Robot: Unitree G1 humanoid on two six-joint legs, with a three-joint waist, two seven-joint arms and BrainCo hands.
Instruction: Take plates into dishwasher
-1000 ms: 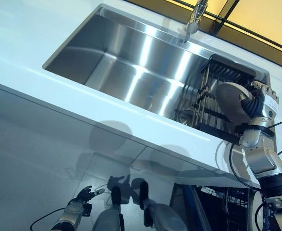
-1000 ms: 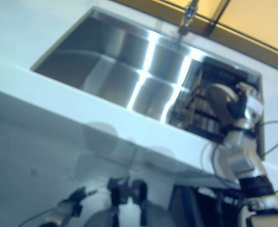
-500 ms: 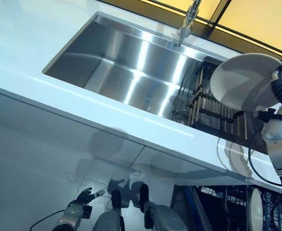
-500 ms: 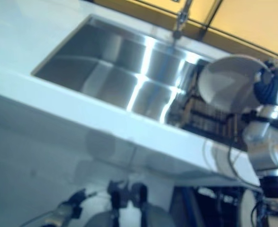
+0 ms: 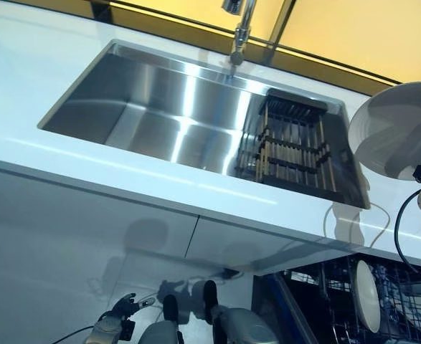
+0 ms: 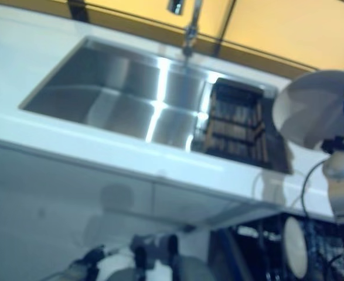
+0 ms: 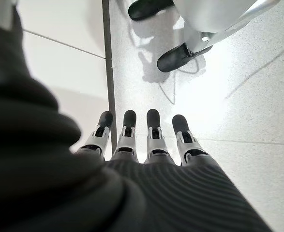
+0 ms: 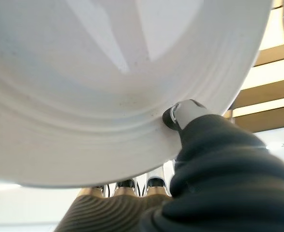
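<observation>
Lifted clear of the sink rack [image 5: 294,145] since a second ago, our plate [image 5: 396,129] sits pinched between right hand's [image 8: 180,112] thumb and fingers [image 8: 127,184]. Left hand [image 7: 146,145] hangs low, fingers straight, slightly apart.

Right robot hand [image 8: 190,116] raised, thumb and fingers pinching a plate's [image 8: 108,96] rim; left robot hand [image 7: 146,145] hangs low, fingers straight

Both eye views look down from the head, sharing the sink [image 5: 188,115], tabletop [image 5: 24,79] and open dishwasher [image 5: 353,301]. Left wrist view faces straight down at the floor [image 7: 238,96] past its left hand [image 7: 151,140]. Right wrist view sits very close under a plate [image 8: 108,87].
</observation>
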